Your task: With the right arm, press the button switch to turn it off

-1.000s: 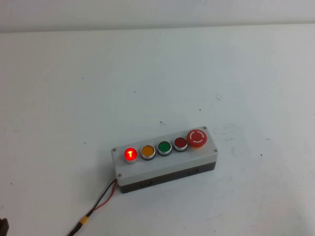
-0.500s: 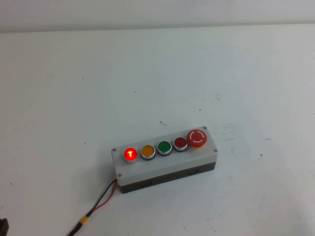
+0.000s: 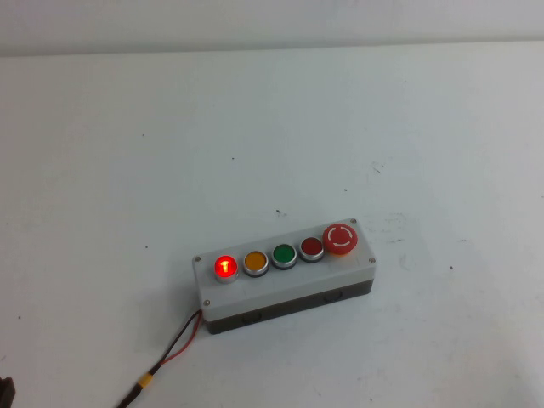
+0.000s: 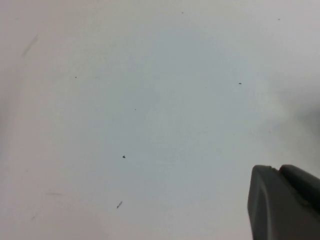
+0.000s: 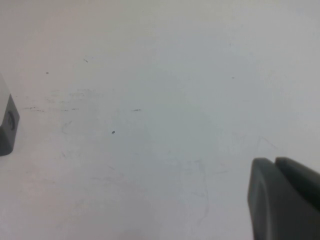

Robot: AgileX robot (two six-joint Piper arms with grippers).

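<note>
The button switch (image 3: 225,267) is a small round bright-red button in a silver ring, glowing, at the left end of a grey box (image 3: 280,289) on the white table. My right gripper (image 5: 274,161) shows only in the right wrist view, its two dark fingers pressed together over bare table. One corner of the grey box (image 5: 6,125) shows at the edge of that view, well apart from the gripper. My left gripper (image 4: 277,169) is shut and empty over bare table. Neither arm reaches the box in the high view.
Along the box from the glowing button are an orange button (image 3: 255,262), a green button (image 3: 284,255), a darker red flat button (image 3: 311,248) and a big red mushroom button (image 3: 341,239). Red and black wires (image 3: 174,347) run from the box's left end toward the near edge.
</note>
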